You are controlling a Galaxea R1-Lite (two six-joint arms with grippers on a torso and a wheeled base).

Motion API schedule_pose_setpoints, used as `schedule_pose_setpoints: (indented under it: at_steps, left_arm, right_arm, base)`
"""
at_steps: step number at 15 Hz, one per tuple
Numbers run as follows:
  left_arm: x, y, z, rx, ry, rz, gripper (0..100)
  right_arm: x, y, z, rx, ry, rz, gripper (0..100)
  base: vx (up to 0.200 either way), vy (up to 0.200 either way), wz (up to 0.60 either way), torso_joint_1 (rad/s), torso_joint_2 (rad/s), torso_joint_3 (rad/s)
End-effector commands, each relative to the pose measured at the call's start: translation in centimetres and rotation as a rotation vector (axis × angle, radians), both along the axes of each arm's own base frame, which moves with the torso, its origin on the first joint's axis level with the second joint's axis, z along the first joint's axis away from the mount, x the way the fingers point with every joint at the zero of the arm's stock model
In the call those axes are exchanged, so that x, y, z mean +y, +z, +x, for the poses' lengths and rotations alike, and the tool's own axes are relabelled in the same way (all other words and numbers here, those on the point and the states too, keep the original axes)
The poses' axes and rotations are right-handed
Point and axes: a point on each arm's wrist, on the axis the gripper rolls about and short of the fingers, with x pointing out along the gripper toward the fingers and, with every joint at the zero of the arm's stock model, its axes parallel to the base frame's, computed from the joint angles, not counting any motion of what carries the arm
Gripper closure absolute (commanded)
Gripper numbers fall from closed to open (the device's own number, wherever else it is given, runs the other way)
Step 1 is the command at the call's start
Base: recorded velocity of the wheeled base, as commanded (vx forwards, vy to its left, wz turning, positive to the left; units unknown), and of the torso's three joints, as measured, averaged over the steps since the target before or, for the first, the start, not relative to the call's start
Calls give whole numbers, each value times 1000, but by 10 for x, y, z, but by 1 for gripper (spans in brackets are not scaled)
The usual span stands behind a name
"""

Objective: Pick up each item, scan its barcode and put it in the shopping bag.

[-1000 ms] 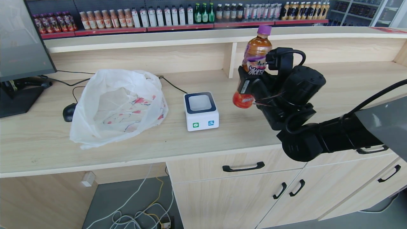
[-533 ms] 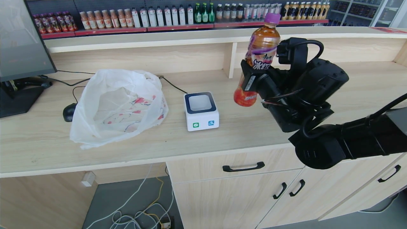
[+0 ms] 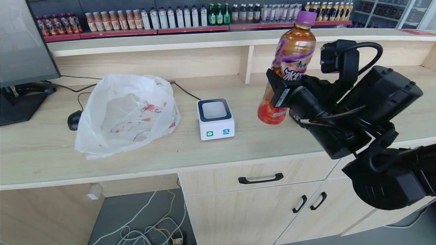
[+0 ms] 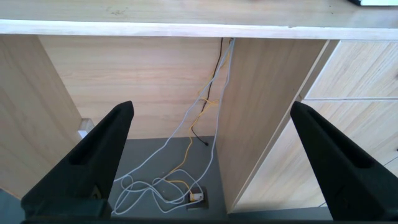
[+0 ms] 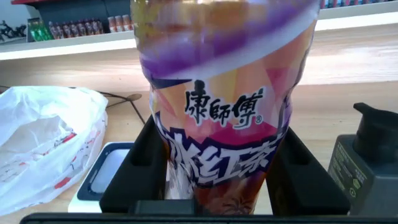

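A tea bottle (image 3: 289,64) with a purple cap and an orange-purple label stands upright in the air, with my right gripper (image 3: 284,89) shut on its middle. It hangs above the counter, right of the white barcode scanner (image 3: 215,118). In the right wrist view the bottle (image 5: 227,106) is close up between the black fingers (image 5: 134,171), and the scanner (image 5: 102,180) lies beyond it. The white shopping bag (image 3: 126,112) lies open on the counter left of the scanner. My left gripper (image 4: 211,162) hangs open below the counter edge, facing cables on the floor.
A black mouse (image 3: 73,120) and a monitor (image 3: 24,41) sit at the counter's left. A raised wooden shelf (image 3: 204,37) runs behind, with rows of drinks on store shelves beyond. Drawers and cabinet doors (image 3: 260,178) lie below the counter front.
My right arm has carried the bottle up and to the right, nearer the camera. The bag and scanner have stayed put.
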Motion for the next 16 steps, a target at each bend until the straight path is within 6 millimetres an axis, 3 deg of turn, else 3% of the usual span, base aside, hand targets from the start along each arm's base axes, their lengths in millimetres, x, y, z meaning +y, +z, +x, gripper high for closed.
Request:
schedule_pose_setpoints:
  at_steps: [1,8,16]
  left_arm:
    - [0,0,0,0,1,0,0]
    - [0,0,0,0,1,0,0]
    - [0,0,0,0,1,0,0]
  right_arm:
    - [-10,3,-27,7,25,-6,100]
    - [-7,-26,-86,-57,91,-150,100]
    - [-36,-53,-128,-17,88,-257,100]
  base:
    - [0,0,0,0,0,0]
    - [0,0,0,0,0,0]
    - [0,0,0,0,0,0]
